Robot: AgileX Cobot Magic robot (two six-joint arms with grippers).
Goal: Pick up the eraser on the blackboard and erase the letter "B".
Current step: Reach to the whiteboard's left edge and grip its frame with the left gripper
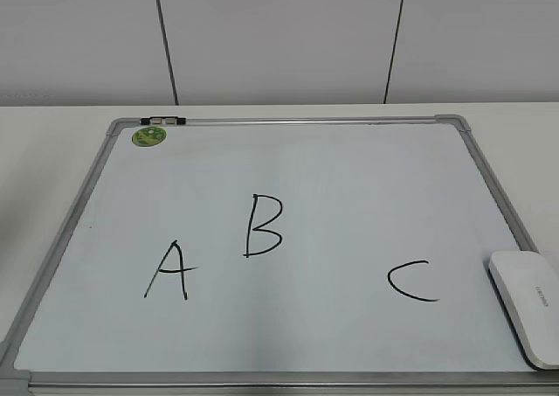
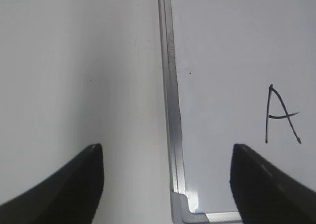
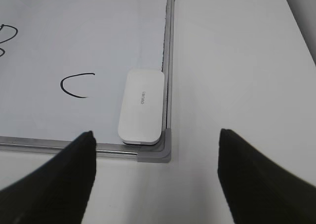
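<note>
The blackboard (image 1: pixel 288 164) is a white dry-erase board with a silver frame, lying flat on the table. The black letter "B" (image 1: pixel 262 225) stands at its middle, between a black "A" (image 1: pixel 168 272) and a black "C" (image 1: pixel 412 281). The white eraser (image 1: pixel 528 304) lies on the board's near right corner; it also shows in the right wrist view (image 3: pixel 141 107). My right gripper (image 3: pixel 155 140) is open and empty, held above the table just in front of that corner. My left gripper (image 2: pixel 167 155) is open and empty over the board's near left corner (image 2: pixel 183 209). Neither gripper shows in the exterior view.
A small black-and-white clip (image 1: pixel 162 119) sits on the board's far frame, beside a round green sticker (image 1: pixel 148 136). White table (image 3: pixel 237 75) lies round the board, and a white panelled wall (image 1: pixel 279 38) stands behind it.
</note>
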